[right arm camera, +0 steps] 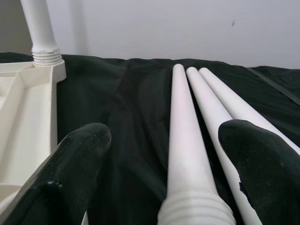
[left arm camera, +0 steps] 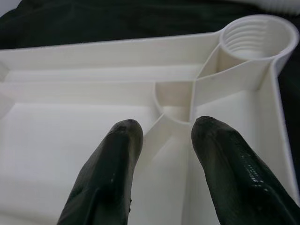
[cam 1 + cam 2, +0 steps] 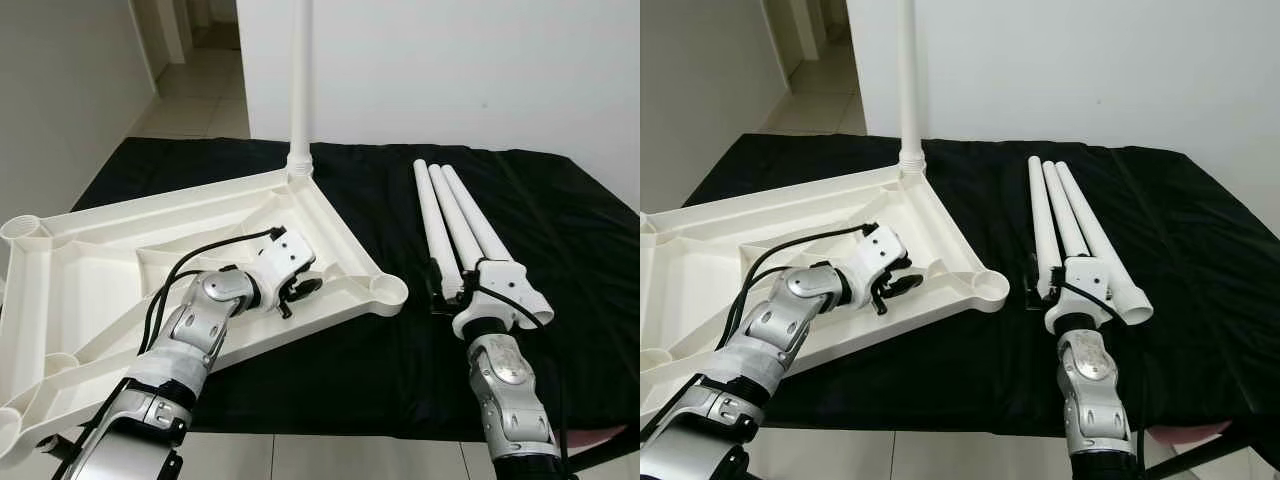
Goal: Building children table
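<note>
Three legs (image 3: 455,225) lie lengthwise, pointing away; right gripper (image 1: 173,187) gapes astride one. Left gripper (image 2: 161,140) hangs parted, empty, over the tabletop (image 3: 90,270).

White walls (image 3: 450,60), pale tiled floor (image 3: 190,100), black-draped table (image 3: 560,230), open doorway beyond.

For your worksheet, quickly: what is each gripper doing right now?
Left gripper: open, over the tabletop, holding nothing.
Right gripper: open, around a loose leg.

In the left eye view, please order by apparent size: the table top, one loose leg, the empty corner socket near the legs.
1. table top
2. loose leg
3. corner socket
</note>
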Robot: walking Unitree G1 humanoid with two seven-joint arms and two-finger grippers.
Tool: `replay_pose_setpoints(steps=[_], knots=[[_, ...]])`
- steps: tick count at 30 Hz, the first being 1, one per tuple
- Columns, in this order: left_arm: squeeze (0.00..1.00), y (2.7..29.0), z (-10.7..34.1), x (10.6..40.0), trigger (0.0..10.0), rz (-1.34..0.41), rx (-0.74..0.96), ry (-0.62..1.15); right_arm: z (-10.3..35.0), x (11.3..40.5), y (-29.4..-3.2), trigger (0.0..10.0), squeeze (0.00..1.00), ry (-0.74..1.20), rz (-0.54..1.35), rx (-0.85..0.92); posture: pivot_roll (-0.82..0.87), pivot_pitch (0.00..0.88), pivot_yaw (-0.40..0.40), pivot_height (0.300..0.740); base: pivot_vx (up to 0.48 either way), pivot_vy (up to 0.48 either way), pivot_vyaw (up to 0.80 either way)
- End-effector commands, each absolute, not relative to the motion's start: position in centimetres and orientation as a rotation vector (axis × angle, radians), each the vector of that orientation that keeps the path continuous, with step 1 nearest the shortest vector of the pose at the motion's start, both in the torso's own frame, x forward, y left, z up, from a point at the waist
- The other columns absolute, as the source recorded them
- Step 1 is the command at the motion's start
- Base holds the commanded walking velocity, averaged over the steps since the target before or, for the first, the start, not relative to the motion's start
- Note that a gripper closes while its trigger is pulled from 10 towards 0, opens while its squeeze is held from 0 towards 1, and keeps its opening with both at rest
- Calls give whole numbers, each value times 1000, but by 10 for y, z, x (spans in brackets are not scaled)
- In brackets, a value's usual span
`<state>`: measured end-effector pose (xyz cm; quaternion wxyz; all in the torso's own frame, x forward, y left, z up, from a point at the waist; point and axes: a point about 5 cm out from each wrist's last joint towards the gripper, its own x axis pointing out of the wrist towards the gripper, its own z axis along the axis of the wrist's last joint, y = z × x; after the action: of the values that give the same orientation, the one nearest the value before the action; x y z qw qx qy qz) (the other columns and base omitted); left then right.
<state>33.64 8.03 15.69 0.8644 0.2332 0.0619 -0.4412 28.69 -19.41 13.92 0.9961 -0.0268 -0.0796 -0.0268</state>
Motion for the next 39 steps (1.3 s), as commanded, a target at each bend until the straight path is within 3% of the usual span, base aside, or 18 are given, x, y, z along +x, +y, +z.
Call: replay_pose_setpoints(steps=[1, 13, 16, 23, 24, 30, 31, 32, 33, 39], knots=[[0, 79, 163, 333, 10000, -962, 497, 120, 138, 287, -196, 10000, 0, -159, -62, -44, -57, 0, 7, 740, 0, 0, 0], [0, 64, 190, 320, 10000, -1000, 332, -23, 140, 296, -196, 10000, 0, -167, -74, -25, -56, 0, -8, 740, 0, 0, 0], [0, 59, 208, 320, 10000, -946, 128, -83, 142, 305, -194, 10000, 0, -158, -111, -4, -67, 0, -13, 740, 0, 0, 0], [0, 60, 218, 321, 10000, -892, -32, -90, 142, 311, -191, 10000, 0, -148, -123, 23, -78, 0, -16, 740, 0, 0, 0], [0, 60, 219, 320, 10000, -878, -48, -97, 140, 313, -191, 10000, 1000, -139, -139, 41, -73, 0, -20, 740, 0, 0, 0], [0, 56, 216, 317, 10000, -824, -121, -77, 129, 315, -195, 10000, 1000, -83, -201, 57, -66, 0, -21, 740, 0, 0, 0], [0, 55, 215, 314, 10000, -807, -144, -68, 124, 315, -197, 10000, 675, -62, -222, 55, -65, 0, -22, 740, 0, 0, 0], [0, 55, 215, 314, 10000, -807, -144, -68, 124, 315, -197, 10000, 675, -62, -222, 55, -65, 0, -22, 740, 0, 0, 0], [0, 54, 214, 311, 10000, -796, -158, -66, 119, 314, -199, 10000, 0, -33, -240, 66, -58, 0, -27, 740, 0, 0, 0], [0, 53, 214, 309, 10000, -769, -152, -72, 106, 312, -200, 10000, 0, 25, -257, 90, -51, 0, -32, 740, 0, 0, 0]])
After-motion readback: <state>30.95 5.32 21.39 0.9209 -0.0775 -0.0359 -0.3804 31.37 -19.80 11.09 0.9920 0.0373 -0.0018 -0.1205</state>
